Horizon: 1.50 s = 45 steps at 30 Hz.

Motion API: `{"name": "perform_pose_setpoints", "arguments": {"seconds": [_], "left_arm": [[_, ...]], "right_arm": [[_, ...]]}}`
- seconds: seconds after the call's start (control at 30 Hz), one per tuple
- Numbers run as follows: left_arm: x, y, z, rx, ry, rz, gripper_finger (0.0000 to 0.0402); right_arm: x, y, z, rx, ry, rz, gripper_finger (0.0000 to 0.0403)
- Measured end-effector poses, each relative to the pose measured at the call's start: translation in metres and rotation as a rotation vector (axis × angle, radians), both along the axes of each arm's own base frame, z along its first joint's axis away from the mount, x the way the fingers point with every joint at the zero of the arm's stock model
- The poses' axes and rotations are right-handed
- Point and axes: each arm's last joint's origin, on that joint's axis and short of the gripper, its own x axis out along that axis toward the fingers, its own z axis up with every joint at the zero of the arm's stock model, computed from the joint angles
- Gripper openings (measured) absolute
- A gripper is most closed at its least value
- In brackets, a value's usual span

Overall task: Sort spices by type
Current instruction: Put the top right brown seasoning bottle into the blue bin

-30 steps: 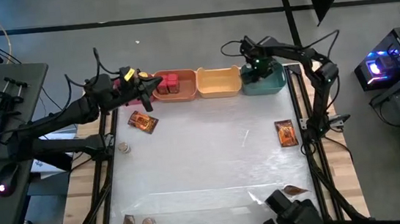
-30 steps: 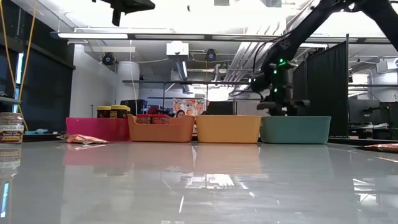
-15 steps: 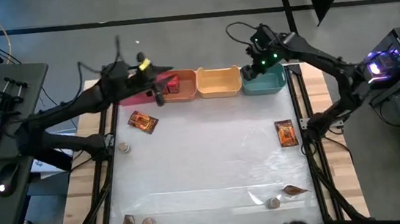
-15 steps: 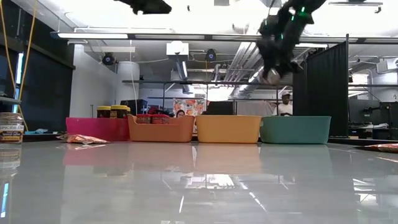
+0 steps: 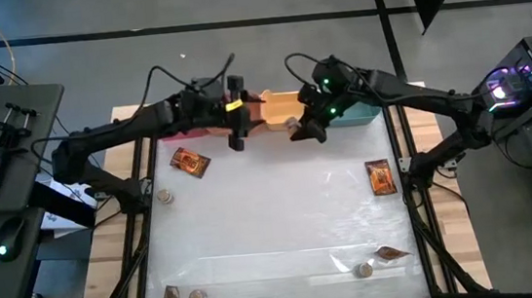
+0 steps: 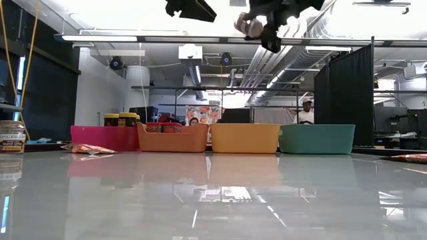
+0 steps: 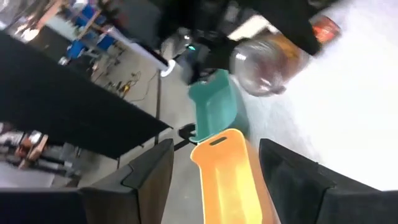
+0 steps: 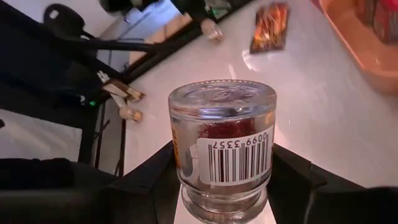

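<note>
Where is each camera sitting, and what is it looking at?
High view: above the table, looking straight down; both arms reach over the bins, right gripper holding a small glass jar.
Low view: at tabletop height, facing four bins; both grippers high overhead.
Left wrist view: on the left arm, past its dark fingers, toward the yellow bin.
Right wrist view: on the right arm, fingers gripping the jar.
Shared: the jar shows in all four.

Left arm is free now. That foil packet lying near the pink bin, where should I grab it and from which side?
The foil packet lies flat and skewed on the table, so come straight down with the left gripper and pinch across its narrow width, fingers turned to its diagonal. A raised edge, if any, can't be made out.
</note>
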Motion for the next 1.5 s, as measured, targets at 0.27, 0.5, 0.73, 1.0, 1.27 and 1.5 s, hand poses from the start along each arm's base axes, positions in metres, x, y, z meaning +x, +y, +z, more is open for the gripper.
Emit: {"name": "perform_pose_setpoints", "arguments": {"seconds": [0.27, 0.5, 0.73, 1.0, 1.27, 1.5], "left_arm": [[0.001, -0.001, 0.003, -0.096, -0.079, 0.134, 0.0225], [0.003, -0.001, 0.008, -0.023, -0.101, 0.106, 0.0227], [0.007, -0.012, 0.003, 0.038, -0.037, -0.154, 0.028], [0.009, -0.021, 0.001, 0.086, -0.012, -0.204, 0.0309], [0.013, -0.02, -0.003, 0.032, -0.017, -0.177, 0.031], [0.017, -0.03, -0.005, 0.043, -0.015, -0.305, 0.031]], "right_arm": [[0.001, -0.001, 0.001, 0.008, -0.008, -0.012, 0.0182], [0.001, 0.0, 0.002, 0.032, -0.032, 0.026, 0.0182], [0.004, 0.004, 0.006, 0.038, -0.078, 0.069, 0.0182], [0.009, 0.008, 0.011, 0.056, -0.136, 0.104, 0.0182], [0.014, 0.012, 0.01, 0.061, -0.146, 0.123, 0.0182], [0.016, 0.013, 0.009, 0.082, -0.156, 0.157, 0.0182]]}}
